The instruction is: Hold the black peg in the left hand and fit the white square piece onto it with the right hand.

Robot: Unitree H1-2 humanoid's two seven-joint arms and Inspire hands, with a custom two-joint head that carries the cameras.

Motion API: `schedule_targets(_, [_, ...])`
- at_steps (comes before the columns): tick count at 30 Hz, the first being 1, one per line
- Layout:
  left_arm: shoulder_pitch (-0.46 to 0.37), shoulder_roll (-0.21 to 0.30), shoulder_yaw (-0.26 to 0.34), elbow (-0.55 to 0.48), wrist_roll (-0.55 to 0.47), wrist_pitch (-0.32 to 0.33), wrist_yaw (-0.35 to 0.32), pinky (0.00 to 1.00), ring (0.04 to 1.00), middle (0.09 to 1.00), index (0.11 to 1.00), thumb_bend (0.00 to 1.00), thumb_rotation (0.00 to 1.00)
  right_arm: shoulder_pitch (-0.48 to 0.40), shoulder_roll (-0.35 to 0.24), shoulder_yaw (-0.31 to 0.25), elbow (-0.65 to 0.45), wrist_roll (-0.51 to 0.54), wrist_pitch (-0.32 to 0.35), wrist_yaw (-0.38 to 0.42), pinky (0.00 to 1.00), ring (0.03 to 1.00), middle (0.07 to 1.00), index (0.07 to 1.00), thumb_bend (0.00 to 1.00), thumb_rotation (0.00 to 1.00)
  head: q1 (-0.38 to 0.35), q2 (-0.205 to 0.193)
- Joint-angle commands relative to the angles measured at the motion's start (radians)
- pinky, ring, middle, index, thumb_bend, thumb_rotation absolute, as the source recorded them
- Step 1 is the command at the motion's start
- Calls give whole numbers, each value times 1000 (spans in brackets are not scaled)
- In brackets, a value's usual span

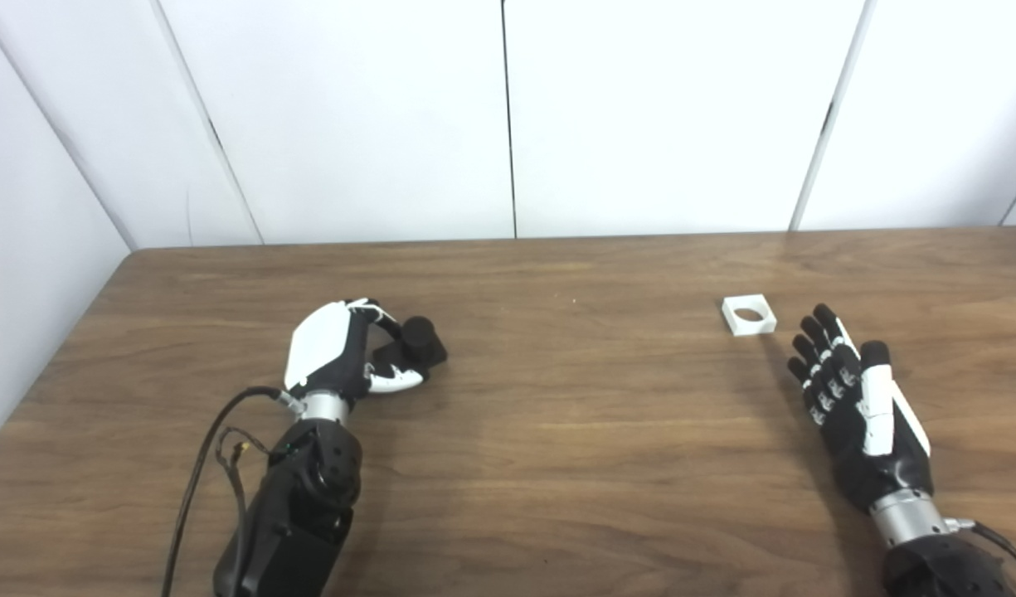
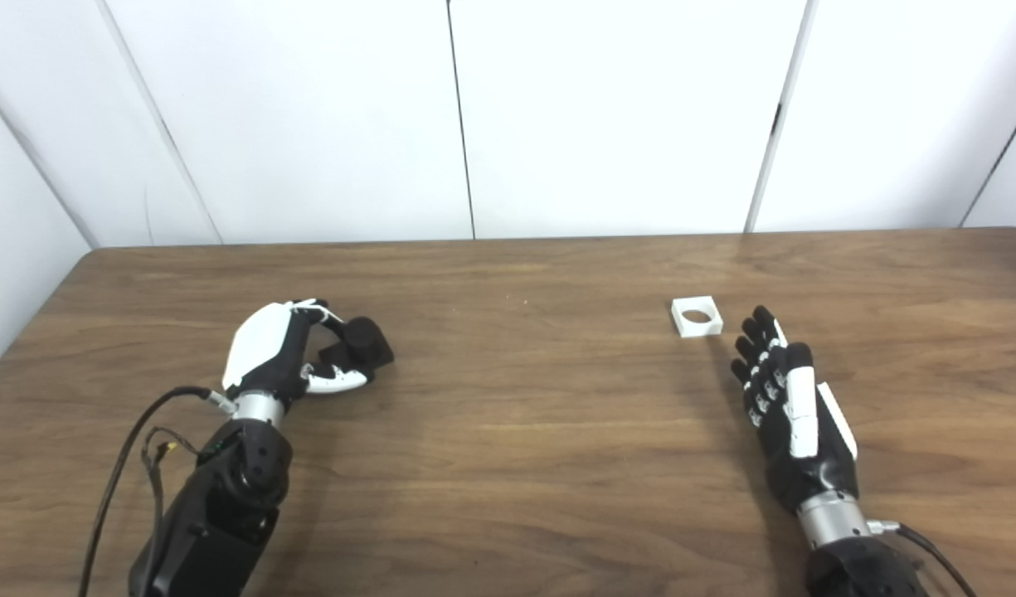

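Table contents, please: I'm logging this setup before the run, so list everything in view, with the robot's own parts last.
black peg: one, black, left part of the table, in the left hand's fingers
white square piece: one, white with a round hole, flat on the right part, just beyond the right hand
table: one, brown wood, fills the foreground
wall panels: white, behind the table
left hand: black and white, closed around the peg
right hand: black and white, open, empty

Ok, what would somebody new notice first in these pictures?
Probably the left hand, curled around the black peg on the wooden table. Next, the small white square piece with its round hole lies far right, just beyond the open right hand, untouched.
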Motion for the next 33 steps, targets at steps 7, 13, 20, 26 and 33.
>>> schedule_targets(7, [66,6,-25,-100,3,-19,-47,807,926,886,490,509,78,14,21,8,-25,-6,6,-8,1000,1000,1000,1000,685,1000,-6,7])
schedule_targets(13, [110,8,-58,-170,22,-15,-74,832,943,896,491,509,79,18,23,9,-33,-6,12,-7,1000,1000,1000,1000,684,1000,-12,13])
schedule_targets(20, [149,3,-90,-219,39,-14,-101,912,958,906,491,509,80,21,26,10,-50,-7,28,-11,1000,1000,1000,1000,674,1000,-15,18])
schedule_targets(26, [173,-7,-107,-241,36,-12,-117,991,965,910,491,508,82,23,25,13,-56,-10,32,-14,1000,1000,1000,1000,665,1000,-20,21])
schedule_targets(33, [192,-20,-119,-263,43,-1,-141,1000,964,913,491,508,83,29,26,18,-70,-16,43,-22,1000,1000,1000,1000,675,1000,-27,25])
